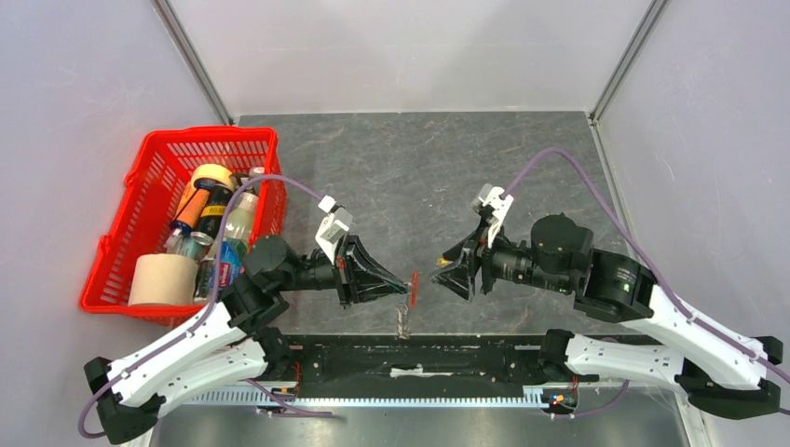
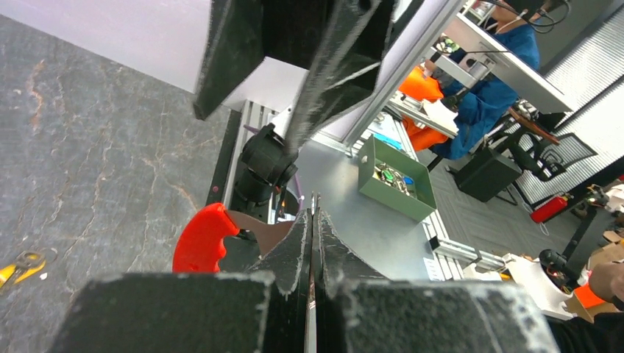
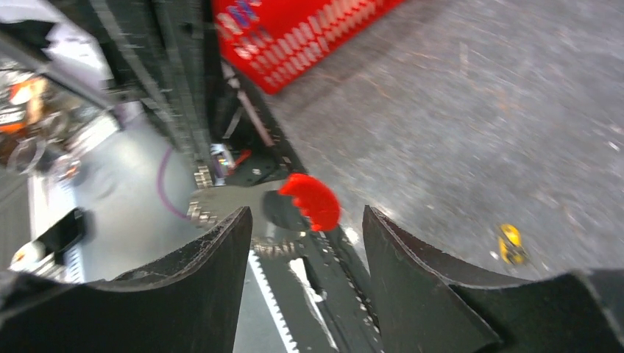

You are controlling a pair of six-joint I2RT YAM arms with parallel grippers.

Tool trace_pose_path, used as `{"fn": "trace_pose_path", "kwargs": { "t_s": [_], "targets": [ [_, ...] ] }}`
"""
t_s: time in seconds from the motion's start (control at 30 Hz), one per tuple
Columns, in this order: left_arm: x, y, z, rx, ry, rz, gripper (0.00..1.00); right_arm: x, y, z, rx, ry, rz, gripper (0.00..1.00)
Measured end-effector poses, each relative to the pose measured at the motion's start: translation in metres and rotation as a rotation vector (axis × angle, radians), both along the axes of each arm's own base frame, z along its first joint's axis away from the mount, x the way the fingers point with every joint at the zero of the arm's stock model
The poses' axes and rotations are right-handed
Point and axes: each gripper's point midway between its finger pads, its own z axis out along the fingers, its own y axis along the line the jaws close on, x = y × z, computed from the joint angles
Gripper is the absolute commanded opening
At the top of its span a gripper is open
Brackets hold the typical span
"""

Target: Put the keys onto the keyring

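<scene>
My left gripper [image 1: 399,284] is shut on the keyring [image 1: 413,288], a small red curved loop held above the table's near edge. A bunch of silvery keys [image 1: 402,321] hangs below it. In the left wrist view a thin metal edge is pinched between the closed jaws, and the red loop [image 2: 202,239] sticks out to their left. My right gripper [image 1: 447,270] faces it from the right, open and holding nothing. In the right wrist view the red loop [image 3: 313,200] and its silvery keys [image 3: 279,246] lie just beyond the spread fingertips [image 3: 235,228]. A small brass-yellow key [image 3: 509,243] [image 2: 18,268] lies on the table.
A red plastic basket [image 1: 121,237] [image 3: 309,37] holding bottles and tape rolls stands at the left of the grey stone-patterned table [image 1: 419,168]. A black mounting rail [image 1: 466,358] runs along the near edge between the arm bases. Pale walls enclose the sides and back.
</scene>
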Motion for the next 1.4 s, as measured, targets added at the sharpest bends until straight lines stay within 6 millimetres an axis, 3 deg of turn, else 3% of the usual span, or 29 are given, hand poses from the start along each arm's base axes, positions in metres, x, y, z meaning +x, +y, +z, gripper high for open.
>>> {"fn": "trace_pose_path", "kwargs": {
  "t_s": [0.2, 0.43, 0.63, 0.8, 1.1, 1.4],
  "targets": [
    [0.009, 0.003, -0.012, 0.047, 0.025, 0.065, 0.02, 0.036, -0.014, -0.040, -0.170, 0.029, -0.221, 0.66],
    [0.022, 0.006, -0.031, 0.118, 0.053, 0.147, 0.02, 0.071, -0.029, -0.113, -0.407, 0.083, -0.423, 0.65],
    [0.029, 0.009, -0.044, 0.169, 0.069, 0.192, 0.02, 0.104, -0.068, -0.176, -0.514, 0.247, -0.636, 0.60],
    [0.029, 0.010, -0.044, 0.169, 0.063, 0.202, 0.02, 0.114, -0.089, -0.221, -0.497, 0.409, -0.745, 0.60],
    [0.027, 0.013, -0.043, 0.165, 0.053, 0.201, 0.02, 0.119, -0.092, -0.253, -0.377, 0.553, -0.841, 0.49],
    [0.028, 0.013, -0.051, 0.181, 0.062, 0.200, 0.02, 0.123, -0.092, -0.292, -0.319, 0.645, -0.902, 0.48]
  ]
}}
